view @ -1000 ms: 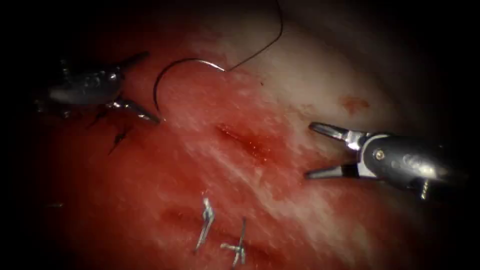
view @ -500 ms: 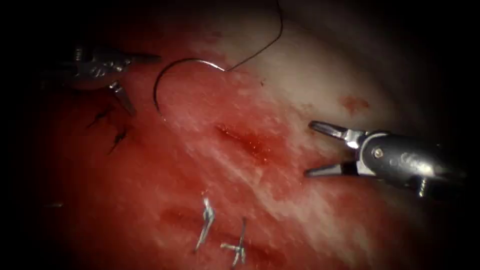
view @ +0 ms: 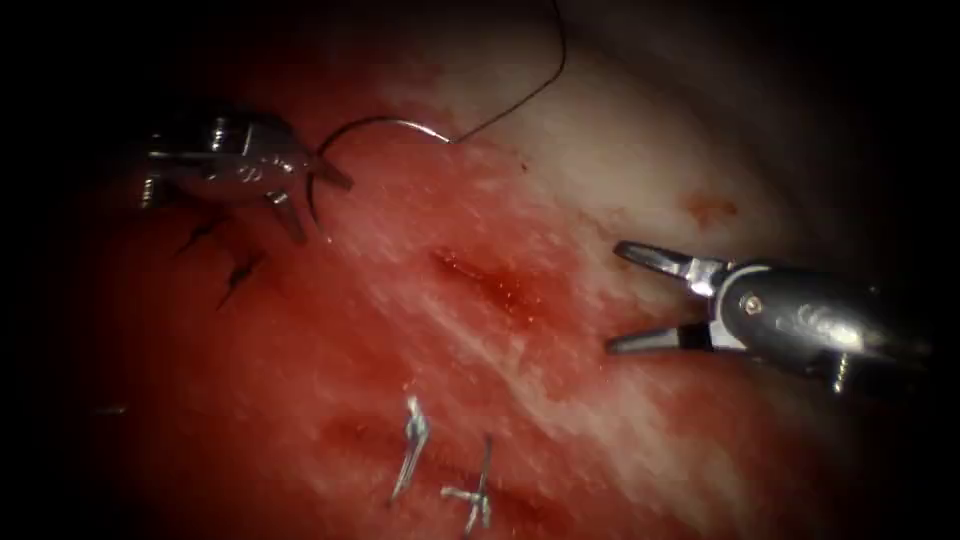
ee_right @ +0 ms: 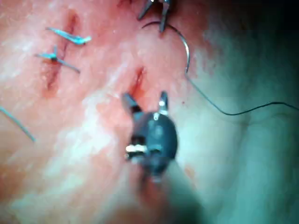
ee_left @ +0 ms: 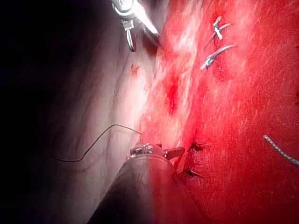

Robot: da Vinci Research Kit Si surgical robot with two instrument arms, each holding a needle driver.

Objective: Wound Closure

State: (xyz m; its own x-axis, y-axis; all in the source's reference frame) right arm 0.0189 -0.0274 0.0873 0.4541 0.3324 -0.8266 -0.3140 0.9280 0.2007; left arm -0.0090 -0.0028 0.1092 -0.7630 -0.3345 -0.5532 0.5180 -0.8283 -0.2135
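Needle (view: 340, 140) lies flat on the tissue (view: 560, 420), left of the cut (view: 490, 282), straddled by left tool (view: 318, 205), jaws open, empty; right tool (view: 628, 300) well apart, open, empty

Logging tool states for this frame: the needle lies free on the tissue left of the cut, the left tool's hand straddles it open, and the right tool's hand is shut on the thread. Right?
One thing is wrong. The endoscope view shows the right tool's hand open and holding nothing, right of the cut, apart from the thread. The needle does lie free on the tissue, with the left tool's hand open around it.
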